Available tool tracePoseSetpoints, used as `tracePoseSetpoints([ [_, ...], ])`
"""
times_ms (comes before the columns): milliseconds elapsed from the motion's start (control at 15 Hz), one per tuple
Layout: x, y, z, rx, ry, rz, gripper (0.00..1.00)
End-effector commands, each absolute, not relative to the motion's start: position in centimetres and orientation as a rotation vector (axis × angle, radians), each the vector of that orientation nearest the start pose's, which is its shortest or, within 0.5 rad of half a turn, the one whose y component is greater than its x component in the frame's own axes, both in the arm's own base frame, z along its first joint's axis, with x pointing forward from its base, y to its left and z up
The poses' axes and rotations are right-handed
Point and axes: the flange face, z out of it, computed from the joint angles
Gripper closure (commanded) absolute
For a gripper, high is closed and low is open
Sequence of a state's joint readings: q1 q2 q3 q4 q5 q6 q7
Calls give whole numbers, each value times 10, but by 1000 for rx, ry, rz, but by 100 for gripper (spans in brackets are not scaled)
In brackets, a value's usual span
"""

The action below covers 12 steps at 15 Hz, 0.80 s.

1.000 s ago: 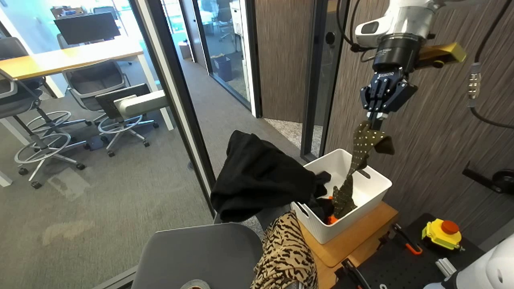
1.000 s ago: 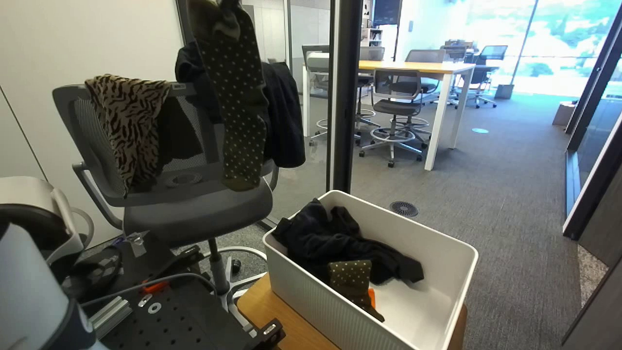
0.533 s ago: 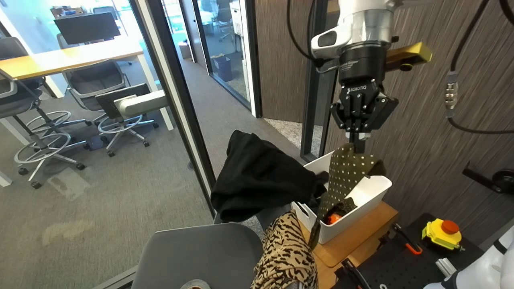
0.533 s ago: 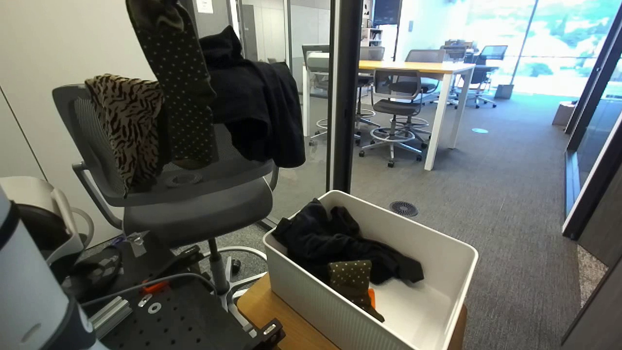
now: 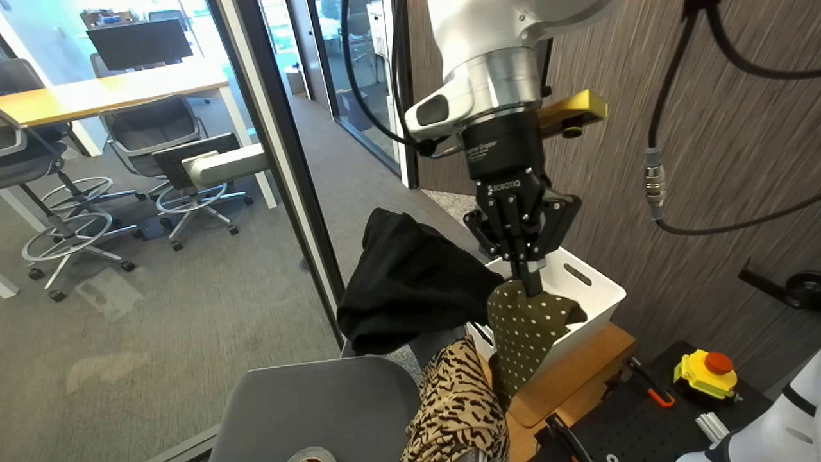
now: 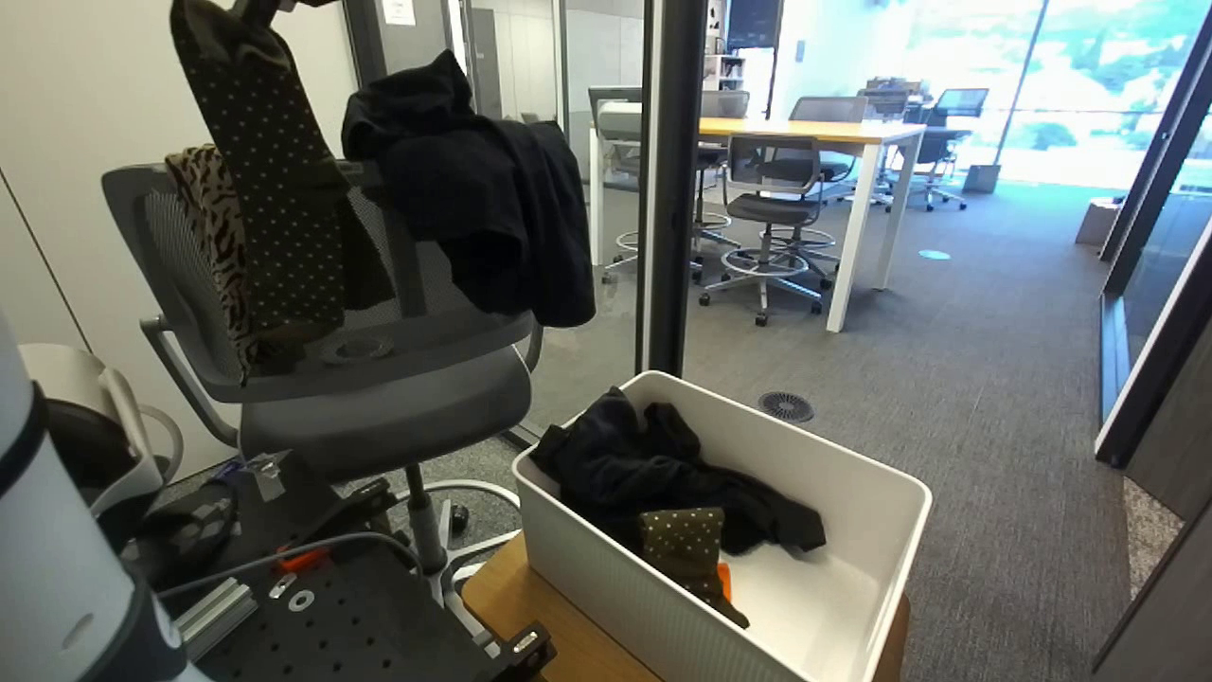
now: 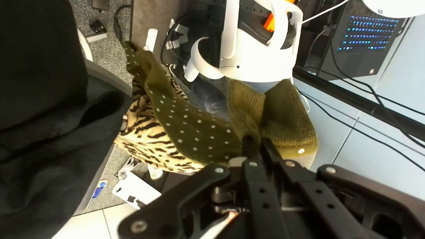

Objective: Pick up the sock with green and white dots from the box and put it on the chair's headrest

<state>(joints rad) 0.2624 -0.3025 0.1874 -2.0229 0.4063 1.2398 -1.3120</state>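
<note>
My gripper (image 5: 527, 282) is shut on an olive-green sock with white dots (image 5: 523, 327), pinched near its ribbed cuff, clear in the wrist view (image 7: 199, 129). The sock hangs down in an exterior view (image 6: 275, 170), in line with the chair's back; whether it touches cannot be told. The white box (image 6: 606, 583) stands below with dark cloth (image 6: 653, 464) and another dotted sock (image 6: 682, 545) inside. The chair's headrest (image 6: 137, 189) is the top of the mesh back. A rumpled black cloth (image 6: 473, 189) drapes over it, large at the left of the wrist view (image 7: 40, 99).
A tiger-striped cloth (image 5: 455, 398) hangs over the chair's back beside the black one. The box stands on a wooden stand (image 5: 564, 378). A black perforated board (image 6: 350, 616) and a yellow-red button (image 5: 705, 372) are nearby. A white headset (image 7: 259, 63) lies below the wrist.
My gripper has carried the dotted sock left and down in an exterior view, from above the box toward the chair. The box, its contents and the draped cloths have not moved.
</note>
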Motion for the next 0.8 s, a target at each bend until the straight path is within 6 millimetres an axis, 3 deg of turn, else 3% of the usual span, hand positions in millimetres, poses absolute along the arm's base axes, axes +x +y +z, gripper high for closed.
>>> tracePoseSetpoints([
  [0,367,263,562,-1587,-2036,429,93],
  [400,395,313,539,-1489,-2026,520,93],
  [733,399,351,509,-1443,-1984,632,93],
])
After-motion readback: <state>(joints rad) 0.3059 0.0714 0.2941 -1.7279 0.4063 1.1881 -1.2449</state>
